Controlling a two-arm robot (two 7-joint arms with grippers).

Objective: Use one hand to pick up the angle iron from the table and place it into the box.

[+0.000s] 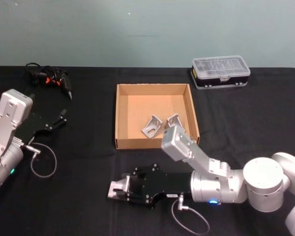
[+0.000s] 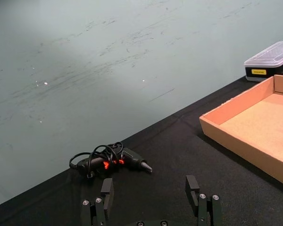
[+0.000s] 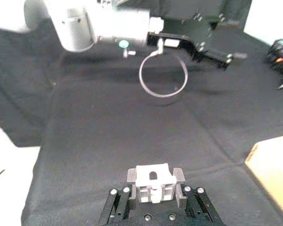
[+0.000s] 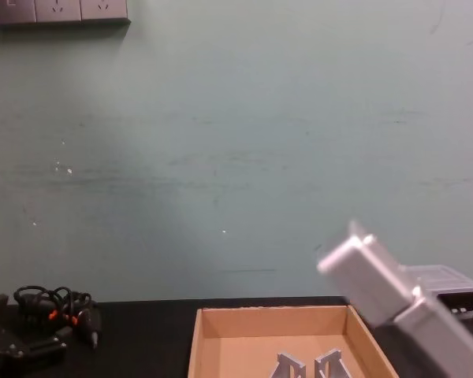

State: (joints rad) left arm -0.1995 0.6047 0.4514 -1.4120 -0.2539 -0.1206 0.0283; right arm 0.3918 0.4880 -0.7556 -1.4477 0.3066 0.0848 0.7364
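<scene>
A black table (image 1: 88,196) holds a shallow tan cardboard box (image 1: 121,118) at its centre. The right gripper (image 1: 119,189) lies low over the tabletop, stretched sideways toward the robot's left, in front of the box's near wall. Its fingers are clamped on a small silver angle iron (image 1: 118,187), which sits right at the fingertips; in the right wrist view the bracket (image 3: 153,181) is pinched between the two black fingers (image 3: 118,207), just above the table cloth. Behind this gripper and to its right, inside the box, two more silver angle irons (image 1: 152,126) stand side by side near the box's front right corner, well apart from the held one.

The left gripper (image 1: 59,119) hovers far to the left of the right gripper, its fingers spread apart and holding nothing. Just beyond it lies a black tangle of cables (image 1: 48,76) with orange marks. A clear-lidded plastic case (image 1: 220,71) rests beyond the box's far right corner.
</scene>
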